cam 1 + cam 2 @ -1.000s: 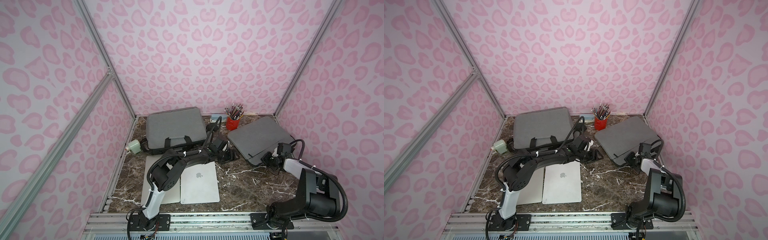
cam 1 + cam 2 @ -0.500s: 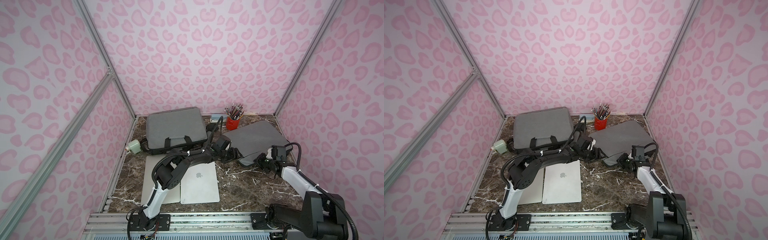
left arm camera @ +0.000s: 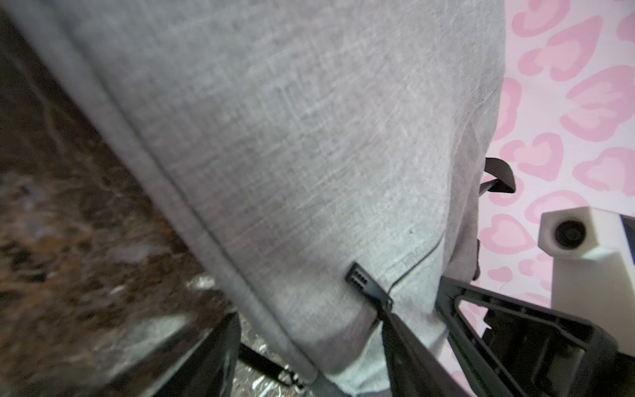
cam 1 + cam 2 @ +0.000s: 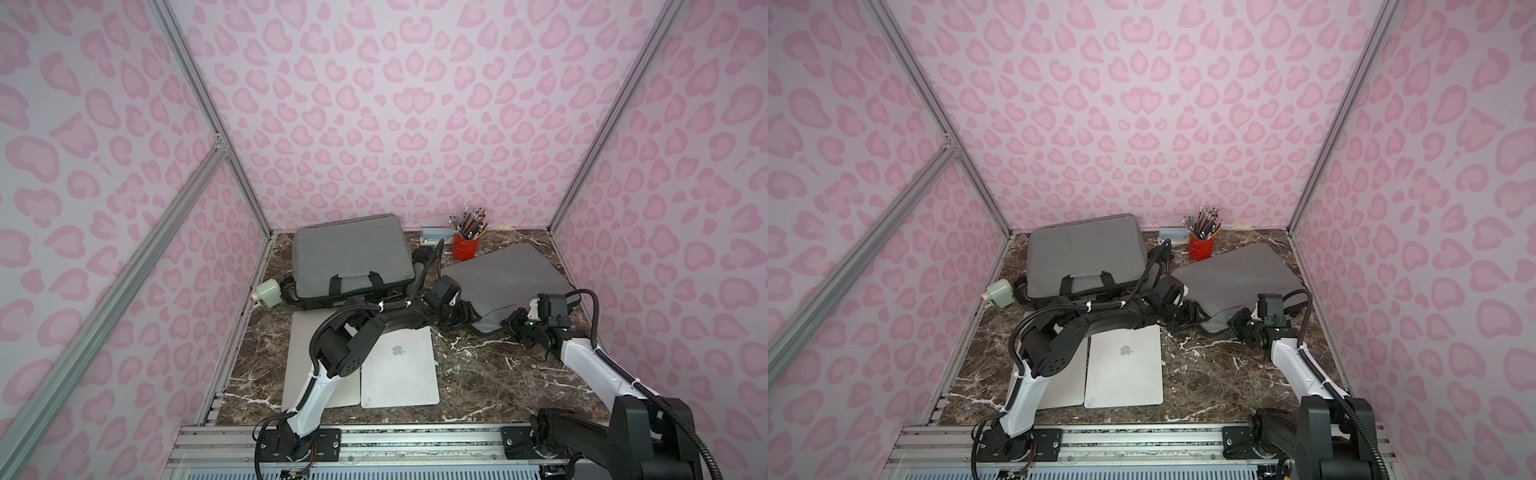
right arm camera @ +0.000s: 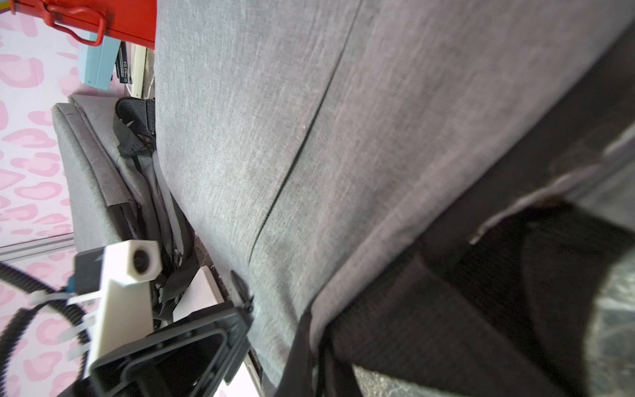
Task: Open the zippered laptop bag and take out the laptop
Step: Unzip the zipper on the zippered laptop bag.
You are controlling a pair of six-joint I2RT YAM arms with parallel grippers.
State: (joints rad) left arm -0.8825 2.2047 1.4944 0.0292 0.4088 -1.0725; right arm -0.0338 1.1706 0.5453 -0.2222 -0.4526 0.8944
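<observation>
Right gripper [image 4: 512,323] pinched the raised edge of the grey laptop bag [image 4: 507,274] — left gripper [image 4: 461,318] stood spread around its corner

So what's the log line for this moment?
left end effector: open, straddling grey bag corner | right end effector: shut on grey bag edge

Both top views look steeply down from high up, well in front of the darker grey laptop bag [image 4: 505,276], and take in nearly the same whole enclosure. The two wrist cameras sit close against that bag, facing each other across its near corner; both show its zip line [image 3: 417,266].
</observation>
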